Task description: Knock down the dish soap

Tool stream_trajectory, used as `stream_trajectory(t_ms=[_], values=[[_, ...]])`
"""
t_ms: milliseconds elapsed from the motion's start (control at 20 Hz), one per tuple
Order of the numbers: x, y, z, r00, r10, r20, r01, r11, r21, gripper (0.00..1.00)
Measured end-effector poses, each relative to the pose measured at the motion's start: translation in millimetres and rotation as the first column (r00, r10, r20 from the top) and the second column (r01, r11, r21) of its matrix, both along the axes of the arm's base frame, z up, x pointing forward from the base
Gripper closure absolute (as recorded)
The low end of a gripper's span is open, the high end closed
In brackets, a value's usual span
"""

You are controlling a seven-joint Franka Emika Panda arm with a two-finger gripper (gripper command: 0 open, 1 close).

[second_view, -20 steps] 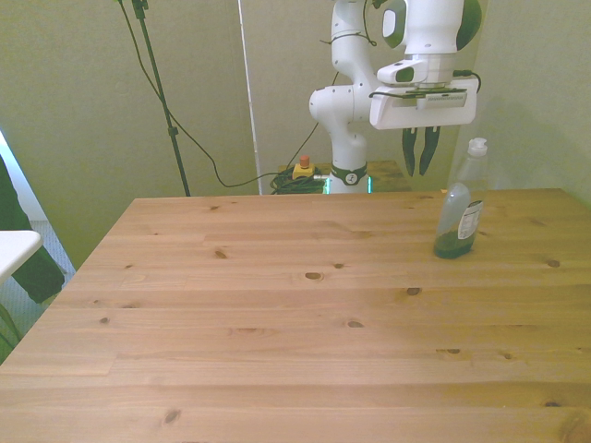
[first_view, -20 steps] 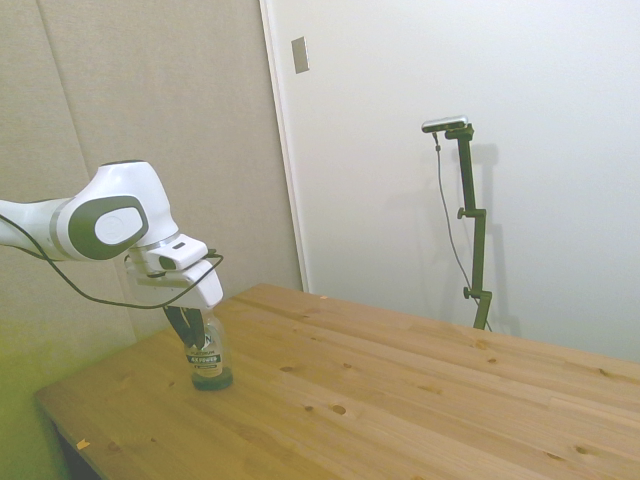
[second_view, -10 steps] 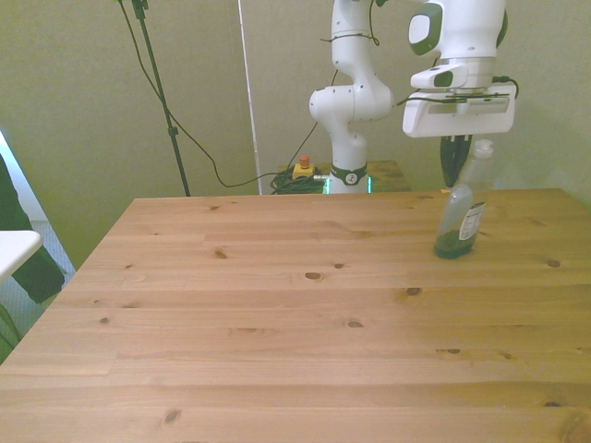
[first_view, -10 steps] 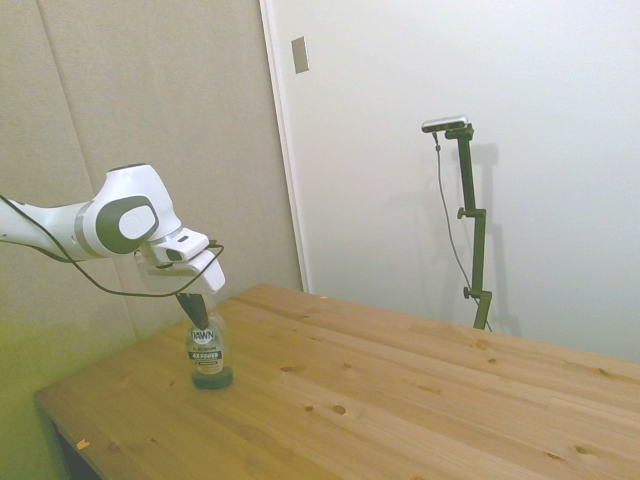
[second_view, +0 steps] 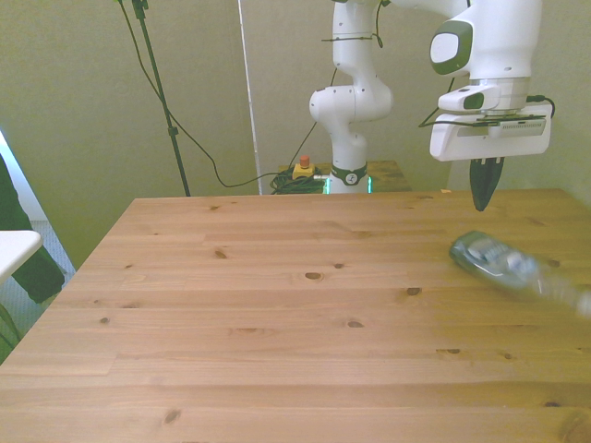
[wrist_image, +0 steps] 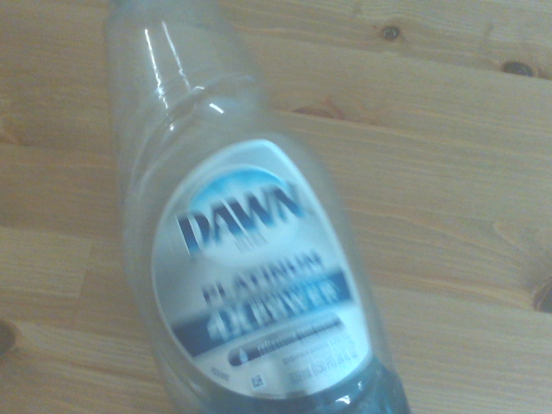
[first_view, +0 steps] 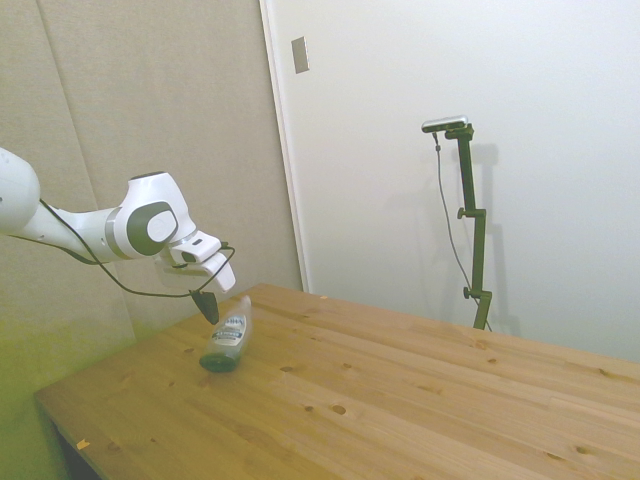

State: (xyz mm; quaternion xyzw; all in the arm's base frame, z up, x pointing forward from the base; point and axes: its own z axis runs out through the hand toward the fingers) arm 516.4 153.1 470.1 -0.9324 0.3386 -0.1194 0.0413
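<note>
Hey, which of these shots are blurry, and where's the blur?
Front view: the dish soap is streaked with motion blur, its neck end smearing off the front view's right. Side view: bottle slightly soft. Wrist view: label print smeared, table grain soft.

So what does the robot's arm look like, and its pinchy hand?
The arm is glossy white, with rounded segments and grey-green caps at the joints. A thin black cable loops beneath the wrist. The gripper is a flat white block with two short, dark, pointed fingers.
</note>
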Motion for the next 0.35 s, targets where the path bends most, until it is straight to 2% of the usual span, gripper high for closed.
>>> stream_trajectory(t_ms=[350], values=[[21,-4,-3,0.998,-0.050,0.037,0.049,0.998,0.027,1.00]])
